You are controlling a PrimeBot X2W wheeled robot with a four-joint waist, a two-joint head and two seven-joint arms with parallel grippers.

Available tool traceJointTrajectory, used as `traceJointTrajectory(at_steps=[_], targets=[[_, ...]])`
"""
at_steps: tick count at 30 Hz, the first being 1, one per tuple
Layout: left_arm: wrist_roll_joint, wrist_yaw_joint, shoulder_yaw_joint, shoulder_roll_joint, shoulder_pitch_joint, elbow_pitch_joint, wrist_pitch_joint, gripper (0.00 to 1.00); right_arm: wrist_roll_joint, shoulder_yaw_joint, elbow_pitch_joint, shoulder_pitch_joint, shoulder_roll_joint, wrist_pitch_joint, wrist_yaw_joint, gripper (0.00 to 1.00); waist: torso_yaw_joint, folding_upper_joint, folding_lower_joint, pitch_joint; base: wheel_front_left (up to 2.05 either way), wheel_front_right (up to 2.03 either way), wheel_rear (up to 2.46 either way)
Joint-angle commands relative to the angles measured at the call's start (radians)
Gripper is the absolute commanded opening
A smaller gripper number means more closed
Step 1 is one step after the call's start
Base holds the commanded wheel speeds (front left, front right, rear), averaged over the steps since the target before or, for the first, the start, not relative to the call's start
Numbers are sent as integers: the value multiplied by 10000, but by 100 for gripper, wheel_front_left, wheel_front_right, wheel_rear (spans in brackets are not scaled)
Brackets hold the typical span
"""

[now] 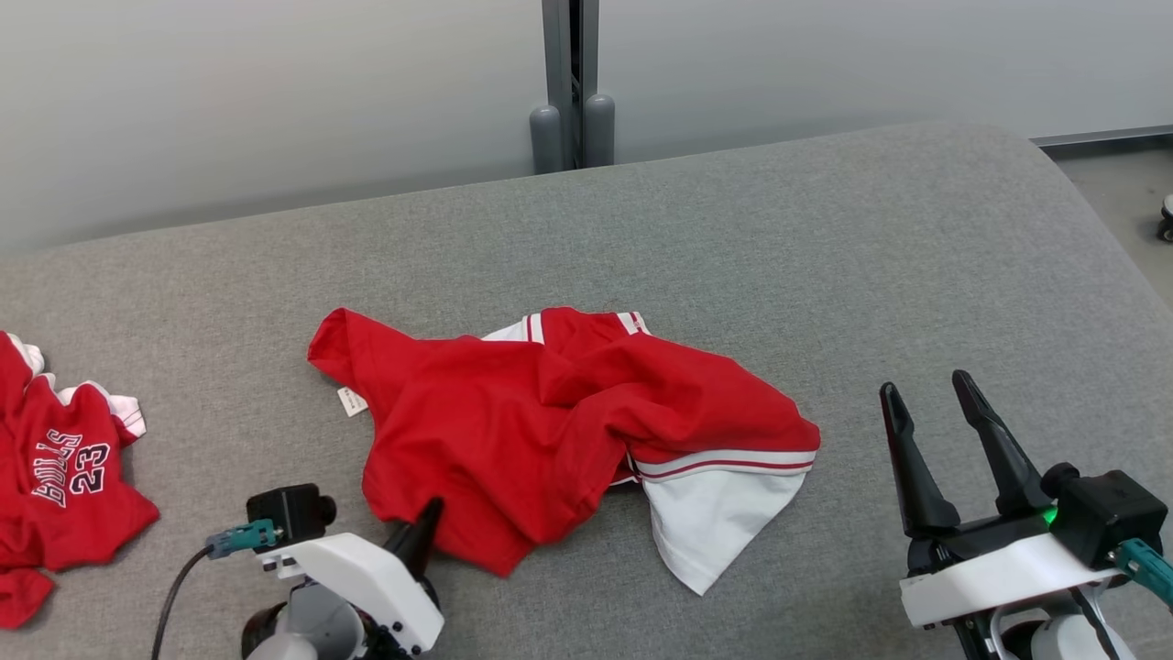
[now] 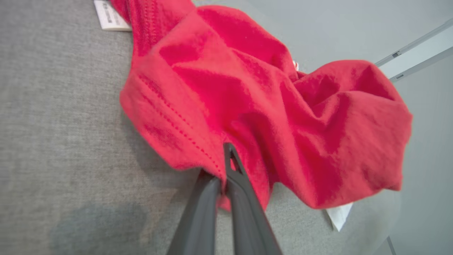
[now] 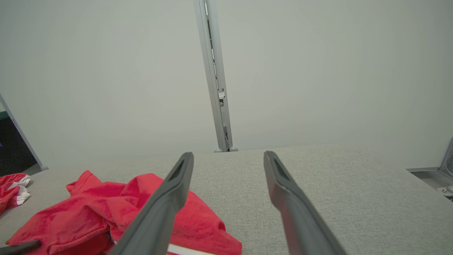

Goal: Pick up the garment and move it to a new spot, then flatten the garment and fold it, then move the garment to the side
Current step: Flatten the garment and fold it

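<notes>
Left pincer [image 1: 429, 513] [image 2: 224, 166]: its fingers were together, clamped on the near hem of the garment, with red cloth bunched over and around the tips.
Right pincer [image 1: 927, 390] [image 3: 228, 156]: its fingers stood apart with nothing between them, above bare table and well apart from the cloth.
Garment [image 1: 513, 412] [image 2: 265, 99] [image 3: 88, 212]: red and crumpled, it lay on the table straight ahead of the left pincer. It spread away from that pincer and toward its right, and lay to the left of the right pincer.
White panel [image 1: 715, 522]: edged with red-and-white striped trim, it formed the garment's end nearest the right pincer without touching it.
Label [image 1: 351, 401] [image 2: 109, 17]: a small white tag lay at the garment's edge, ahead and left of the left pincer.
Second jersey [image 1: 64, 477] [image 3: 12, 187]: red, printed "BULLS 23", it lay far to the left of the left pincer, well apart from the garment.
Table [image 1: 825, 238]: it was covered in grey fabric.
Post [image 1: 570, 82] [image 3: 212, 71]: a grey upright stood beyond the table's far edge, ahead of both pincers.
</notes>
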Motion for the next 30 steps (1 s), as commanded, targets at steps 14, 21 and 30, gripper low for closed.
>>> traceJointTrajectory(at_steps=[14,21,30], targets=[[402,1855,852,2461,1604,-3684,1297,0,32,-486,-81,82,-222,30,1,100,486,-1,-1,224,0,0,0],[898,2390,885,3312,1301,-3445,1908,0,82,-412,-61,-62,-331,168,1,100,527,-1,-1,303,0,0,0],[1353,2602,610,3259,1245,-2925,1639,100,122,-515,168,125,-345,225,1,100,512,-1,-1,17,0,0,0]])
